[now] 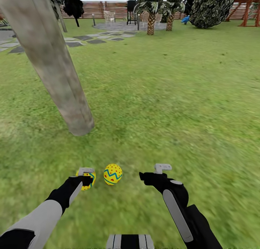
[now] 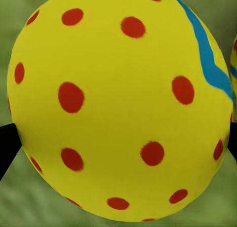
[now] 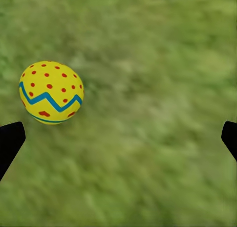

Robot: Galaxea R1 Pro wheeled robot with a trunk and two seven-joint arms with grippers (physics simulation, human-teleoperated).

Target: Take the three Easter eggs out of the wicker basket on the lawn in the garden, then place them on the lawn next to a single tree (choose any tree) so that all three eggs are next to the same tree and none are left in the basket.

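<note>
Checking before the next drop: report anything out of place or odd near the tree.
Nothing stands out. One egg lies on the lawn near the tree; the left end effector grips another egg.

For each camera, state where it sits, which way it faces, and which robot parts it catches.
Head: on the head, facing forward and down at lawn, tree, both arms.
Left wrist: near left gripper, facing held egg; dark fingertips.
Right wrist: near right gripper, facing grass, fingertips.
Shared: lying egg.
</note>
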